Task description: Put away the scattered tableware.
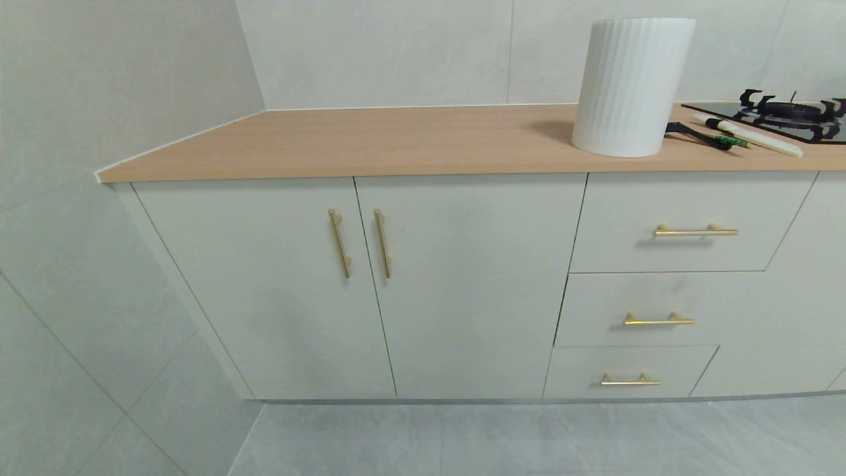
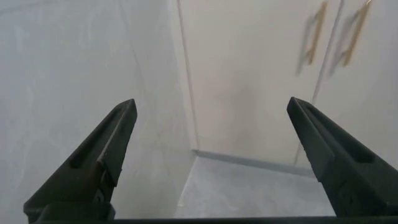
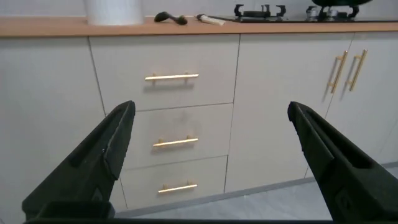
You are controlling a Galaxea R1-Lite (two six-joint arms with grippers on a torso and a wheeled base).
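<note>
- Beside the white ribbed container (image 1: 631, 86), toward the hob (image 1: 793, 112), we see a black utensil (image 1: 700, 135) lying on the countertop (image 1: 363, 142), with a cream utensil (image 1: 760, 140) farther out.
- Below the container, our right gripper (image 3: 211, 107) faces the drawers (image 3: 124, 68) — fingers spread wide, empty.
- Well away from the container, our left gripper (image 2: 211, 106) faces the cabinet doors (image 2: 249, 81), equally wide, holding nothing.

Bright, soft, even light all round.
The canister (image 1: 631, 86) throws a faint shadow leftward over the counter (image 1: 370, 142); drawer handles (image 1: 695, 231) cast thin ones below; the counter's straight edge bows in the head view.
</note>
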